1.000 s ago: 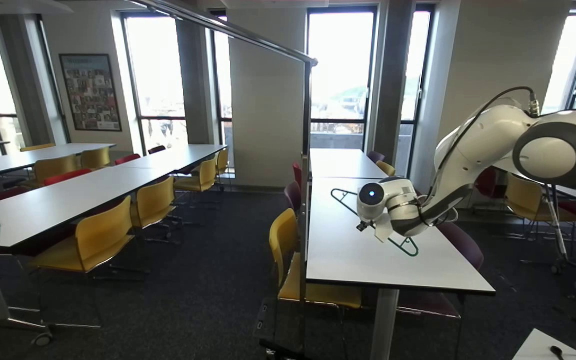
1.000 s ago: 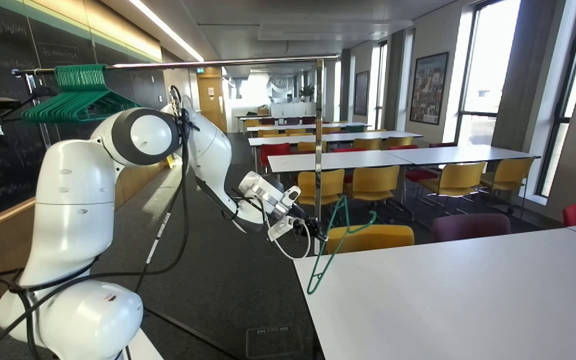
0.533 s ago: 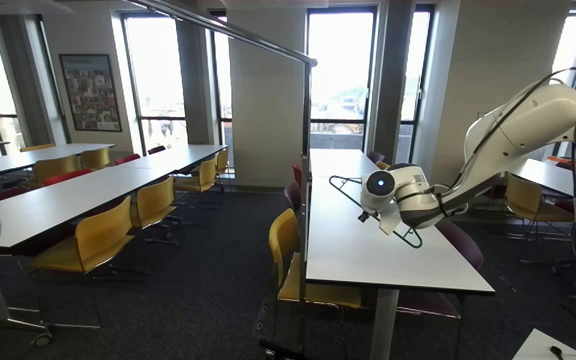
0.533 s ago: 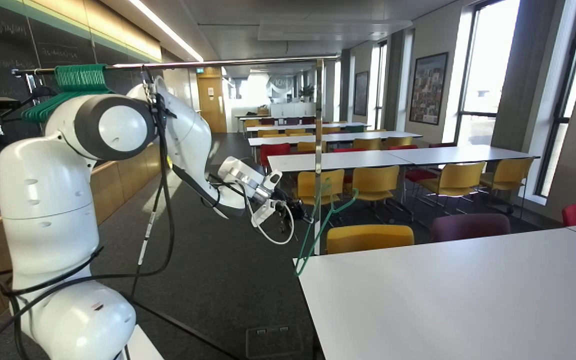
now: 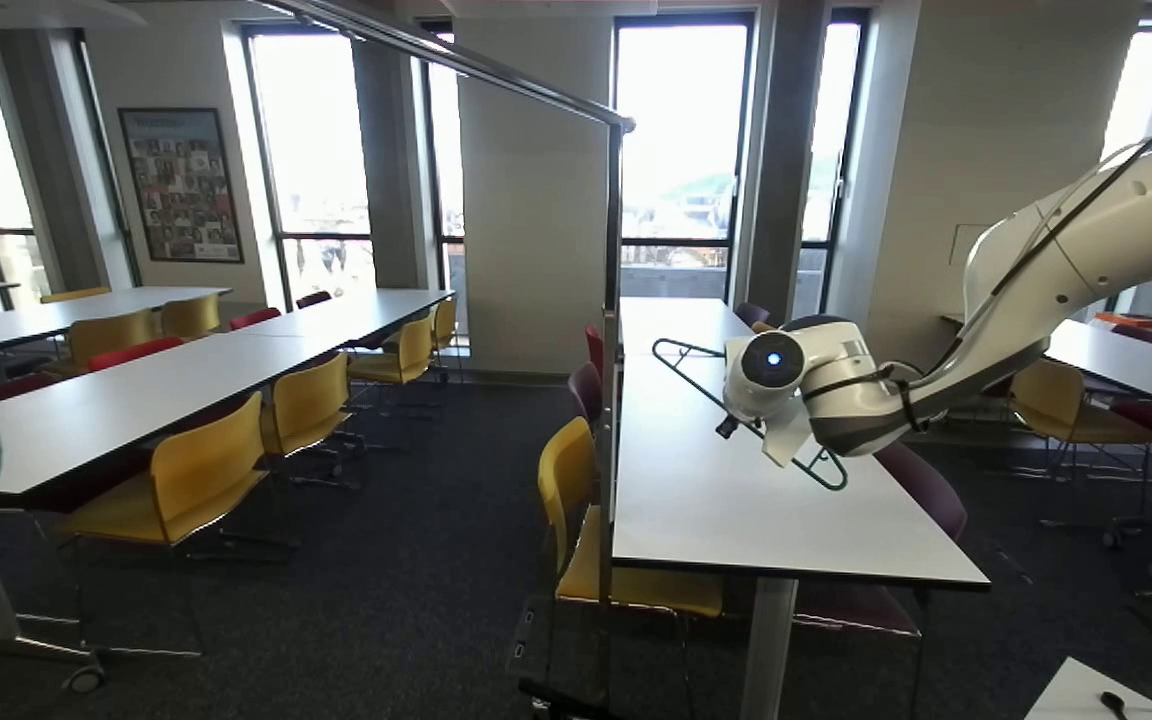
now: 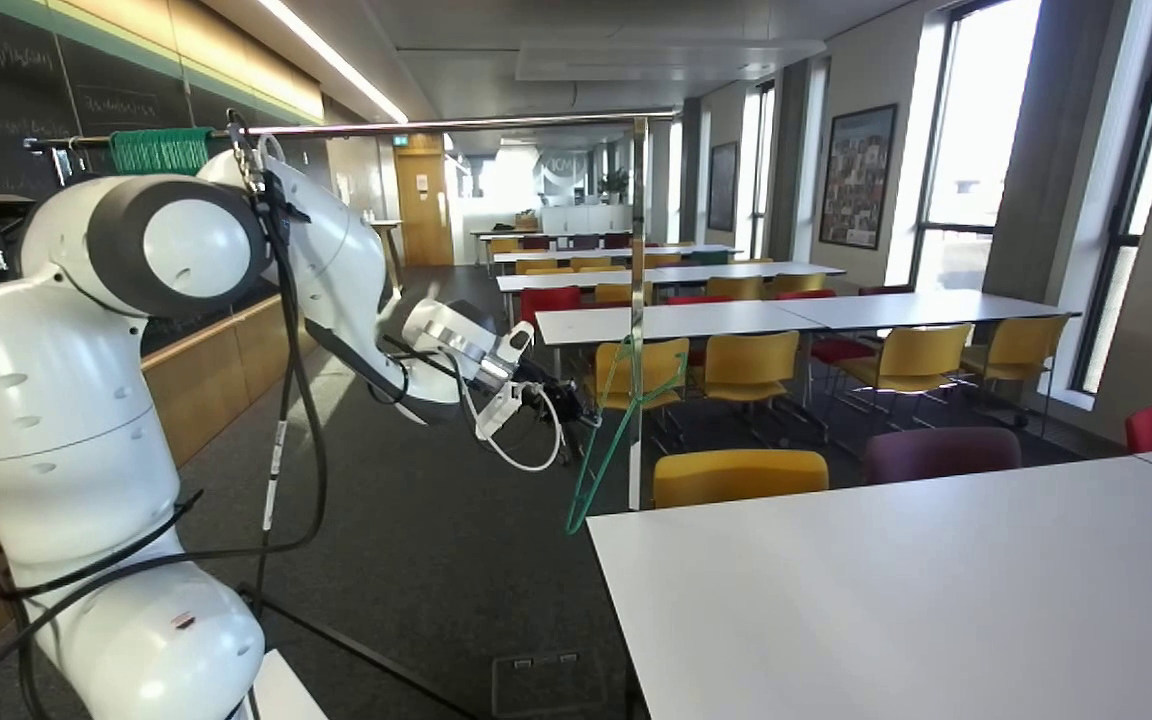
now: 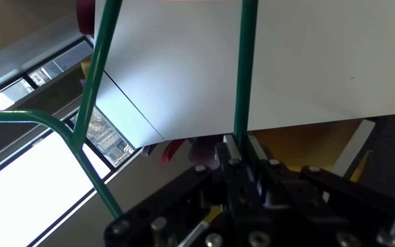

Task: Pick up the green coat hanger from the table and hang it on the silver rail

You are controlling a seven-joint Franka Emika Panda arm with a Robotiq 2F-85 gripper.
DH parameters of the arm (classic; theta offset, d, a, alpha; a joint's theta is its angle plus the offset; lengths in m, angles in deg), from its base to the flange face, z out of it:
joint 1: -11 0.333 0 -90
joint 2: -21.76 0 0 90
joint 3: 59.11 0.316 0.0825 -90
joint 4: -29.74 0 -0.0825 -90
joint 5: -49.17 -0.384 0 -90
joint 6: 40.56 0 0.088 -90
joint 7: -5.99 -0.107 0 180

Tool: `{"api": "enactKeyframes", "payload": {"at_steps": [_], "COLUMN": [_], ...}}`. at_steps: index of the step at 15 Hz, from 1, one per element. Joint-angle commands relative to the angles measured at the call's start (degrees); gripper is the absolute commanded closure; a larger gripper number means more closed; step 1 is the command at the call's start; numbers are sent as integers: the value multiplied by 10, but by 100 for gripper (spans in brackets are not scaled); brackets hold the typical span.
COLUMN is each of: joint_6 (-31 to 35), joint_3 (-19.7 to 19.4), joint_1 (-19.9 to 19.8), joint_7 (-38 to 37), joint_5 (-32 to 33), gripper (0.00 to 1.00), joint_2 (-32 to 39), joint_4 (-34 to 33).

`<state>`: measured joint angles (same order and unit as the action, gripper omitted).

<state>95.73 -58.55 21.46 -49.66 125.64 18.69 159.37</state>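
Observation:
The green coat hanger shows in both exterior views [image 5: 688, 380] [image 6: 596, 470] and in the wrist view [image 7: 245, 68]. My gripper [image 7: 240, 145] is shut on one thin bar of it; the bar sits between the fingertips. In an exterior view the gripper [image 6: 591, 415] holds it tilted in the air, by the corner of the white table [image 6: 886, 590]. The table also shows in an exterior view [image 5: 726, 530] and the wrist view [image 7: 183, 68]. The silver rail [image 5: 496, 72] runs high above the gripper, also in an exterior view [image 6: 496, 124]. The hook shows in the wrist view [image 7: 29, 116].
Several green hangers [image 6: 158, 152] hang at one end of the rail, partly hidden by the arm. The rail's upright post [image 6: 637, 290] stands beside the table, overlapping the held hanger in the picture. Yellow chairs [image 6: 741, 478] [image 5: 568, 470] stand near the table and post.
The arm has drawn back toward its base and slightly up with the hanger. In an exterior view the hanger has moved left and up, from over the tabletop to past its corner.

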Motion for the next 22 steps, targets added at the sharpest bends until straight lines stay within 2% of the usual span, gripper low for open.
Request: {"api": "enactKeyframes", "payload": {"at_steps": [1, 4, 5, 8, 12, 13, 16, 22], "joint_6": [-58, -104, -108, -94, -88, -86, -85, -85], "joint_3": [37, 61, 67, 79, 82, 80, 77, 77], "joint_1": [-7, 0, 1, 4, 6, 8, 10, 11], "joint_7": [6, 4, -14, -21, -10, -22, -21, -21], "joint_5": [-12, -18, -8, -5, -32, -17, -24, -25], "gripper": [98, 98, 98, 98, 98, 90, 90, 90], "joint_2": [-1, 25, 68, 116, 198, 161, 199, 204], "joint_4": [-28, -73, -106, -164, -259, -206, -245, -253]}}
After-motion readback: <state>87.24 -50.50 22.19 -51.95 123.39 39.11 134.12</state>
